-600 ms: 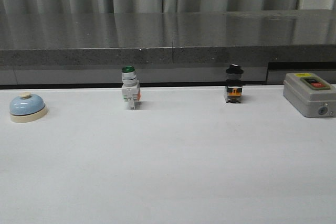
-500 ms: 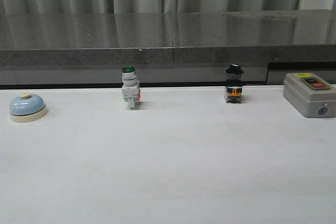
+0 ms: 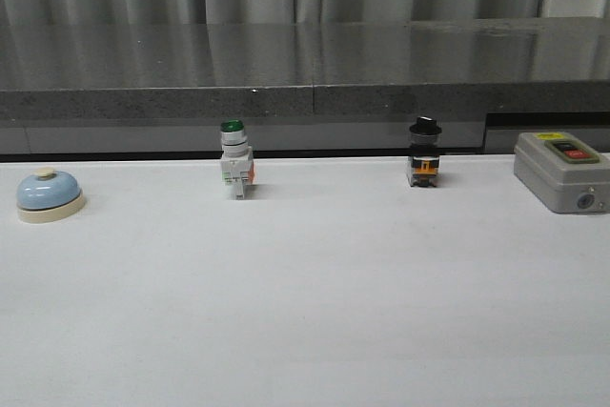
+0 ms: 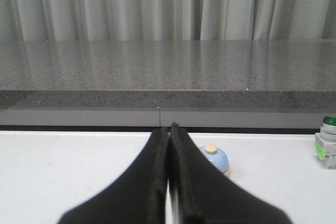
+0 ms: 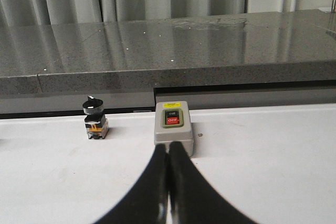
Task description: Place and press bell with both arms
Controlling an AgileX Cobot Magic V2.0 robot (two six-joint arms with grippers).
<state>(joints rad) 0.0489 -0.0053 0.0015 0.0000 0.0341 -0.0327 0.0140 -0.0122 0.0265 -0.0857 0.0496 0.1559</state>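
Observation:
The light-blue bell with its cream base and button stands at the far left of the white table, near the back. In the left wrist view the bell shows partly behind one black finger. My left gripper is shut and holds nothing; it is short of the bell, which lies ahead and a little to one side. My right gripper is shut and empty too, its tips in front of the grey box. Neither arm shows in the front view.
A green-capped white push-button switch stands at the back, left of centre. A black-knobbed switch stands right of centre. A grey box with a red button sits at the far right. A dark stone ledge runs behind the table.

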